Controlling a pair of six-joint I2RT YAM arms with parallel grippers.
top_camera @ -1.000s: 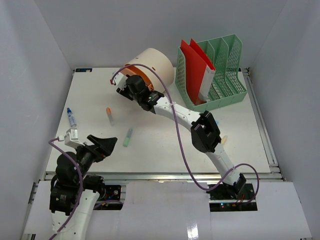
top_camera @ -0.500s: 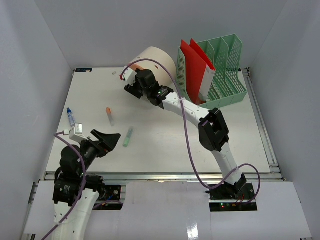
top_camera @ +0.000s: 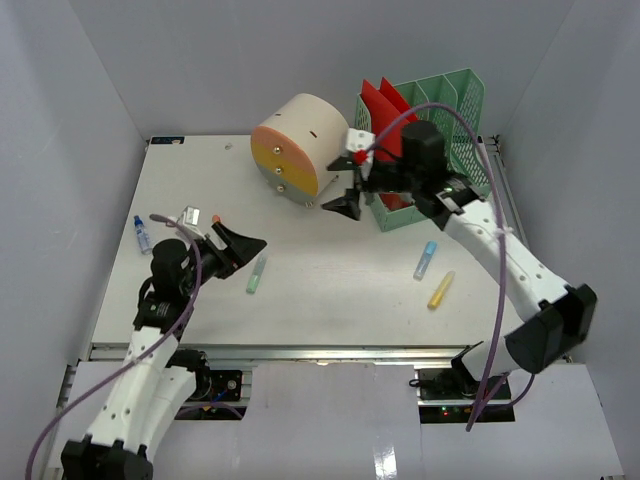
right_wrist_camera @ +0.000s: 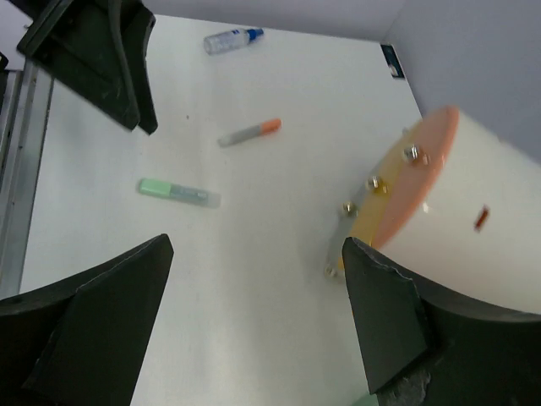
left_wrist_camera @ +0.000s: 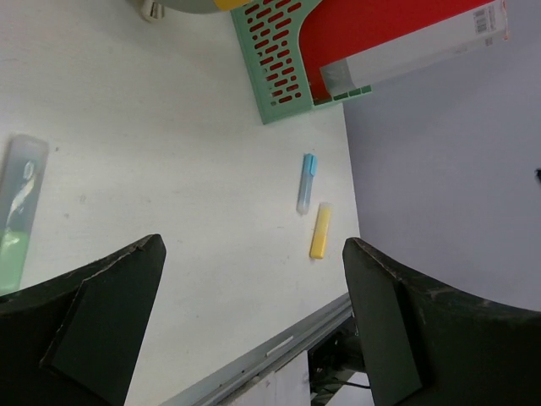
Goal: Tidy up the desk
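The desk (top_camera: 330, 290) is a white tabletop with a metal rail (left_wrist_camera: 279, 347) along its front. My left gripper (top_camera: 245, 245) hangs open over the left half, just left of a green marker (top_camera: 257, 273), with nothing between its fingers (left_wrist_camera: 110, 296). My right gripper (top_camera: 340, 195) is open and empty above the desk. It sits between a beige cylinder (top_camera: 295, 150) lying on its side and a green file rack (top_camera: 450, 140). In the right wrist view the cylinder's orange base (right_wrist_camera: 406, 194) is just right of the jaws.
Red folders (top_camera: 385, 110) stand in the rack. A blue marker (top_camera: 426, 260) and a yellow marker (top_camera: 440, 290) lie at the right. An orange-capped marker (right_wrist_camera: 248, 131) and a small blue-capped bottle (top_camera: 142, 235) lie at the left. White walls close in three sides.
My right gripper has left the cylinder's left side, swung right toward the rack and opened wide. My left arm has reached forward toward the green marker.
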